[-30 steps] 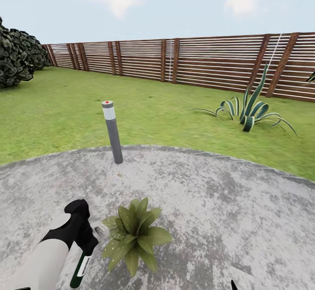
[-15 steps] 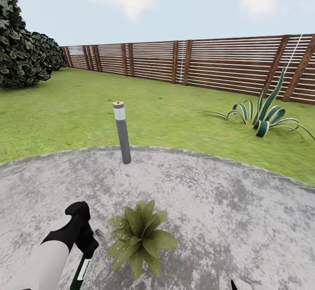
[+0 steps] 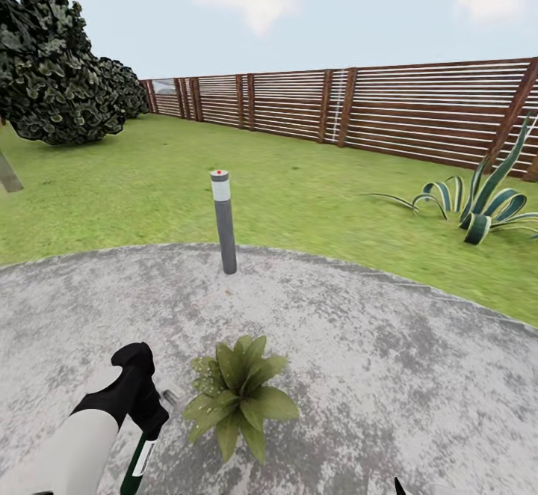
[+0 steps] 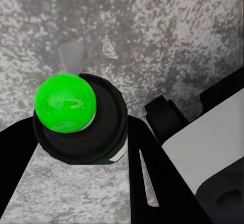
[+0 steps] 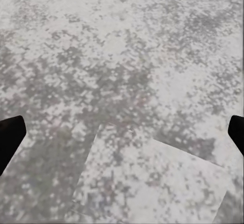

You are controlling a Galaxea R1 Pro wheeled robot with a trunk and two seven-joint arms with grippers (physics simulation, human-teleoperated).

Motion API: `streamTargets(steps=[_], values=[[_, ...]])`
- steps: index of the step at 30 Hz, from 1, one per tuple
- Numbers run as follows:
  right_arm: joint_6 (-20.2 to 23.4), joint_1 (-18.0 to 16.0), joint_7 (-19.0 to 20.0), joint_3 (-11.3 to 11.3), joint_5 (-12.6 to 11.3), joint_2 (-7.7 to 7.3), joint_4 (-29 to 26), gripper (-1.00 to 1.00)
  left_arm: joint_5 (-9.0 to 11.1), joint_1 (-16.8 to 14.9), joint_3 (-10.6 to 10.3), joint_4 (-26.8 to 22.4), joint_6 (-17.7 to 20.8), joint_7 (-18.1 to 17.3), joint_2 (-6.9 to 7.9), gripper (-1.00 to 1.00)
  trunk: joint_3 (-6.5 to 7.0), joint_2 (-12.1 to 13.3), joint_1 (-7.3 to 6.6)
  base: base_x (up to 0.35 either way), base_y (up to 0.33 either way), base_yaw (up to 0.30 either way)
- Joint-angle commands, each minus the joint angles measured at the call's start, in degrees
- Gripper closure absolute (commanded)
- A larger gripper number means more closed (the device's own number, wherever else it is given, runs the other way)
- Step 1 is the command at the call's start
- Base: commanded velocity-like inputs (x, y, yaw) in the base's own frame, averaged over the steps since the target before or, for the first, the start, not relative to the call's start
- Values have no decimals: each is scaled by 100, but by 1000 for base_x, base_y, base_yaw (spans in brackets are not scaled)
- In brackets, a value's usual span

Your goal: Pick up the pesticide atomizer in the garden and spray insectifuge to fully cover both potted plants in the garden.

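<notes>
My left gripper (image 3: 146, 429) hangs low over the grey stone patio (image 3: 388, 375) of the garden, shut on the pesticide atomizer (image 3: 137, 463), a slim dark green bottle with a white label. In the left wrist view the atomizer (image 4: 104, 127) is seen end-on with a bright green round cap, and the black fingers (image 4: 152, 178) press its sides. A broad-leaved potted plant (image 3: 239, 398) stands on the patio just right of that gripper, its pot hidden under the leaves. My right gripper (image 5: 122, 132) is open over bare stone.
A grey bollard light (image 3: 224, 222) with a red dot stands at the patio's far edge. Beyond it lie lawn (image 3: 149, 181), a brown slatted fence (image 3: 418, 110), big dark bushes (image 3: 56, 69) at the left and a striped spiky plant (image 3: 486, 207) at the right.
The camera has turned left, so the bollard, fence and bushes slid right in the picture. The left gripper still holds the bottle beside the plant.
</notes>
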Motion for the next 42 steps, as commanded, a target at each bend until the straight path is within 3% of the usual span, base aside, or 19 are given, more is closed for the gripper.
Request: streamTargets(steps=[1, 21, 32, 42], values=[[-17, -6, 47, -49, 27, 5, -4, -100, -51, -5, 17, -5, 60, -56, 6, 100, -5, -2, -1, 34, -168, 39], [-17, -6, 45, -49, 27, 5, -14, -100, -51, 21, 25, 2, 60, -49, 19, 100, -5, -2, -1, 31, -25, 220], [-17, -6, 44, -58, 27, -12, -17, -100, -59, 21, 17, -5, 60, -43, 23, 100, -5, -2, -1, 76, -195, 24], [-17, -6, 46, -53, 27, -12, -13, -100, -60, 46, -1, 3, 52, -12, 27, 100, -5, -2, -1, -6, -16, 125]])
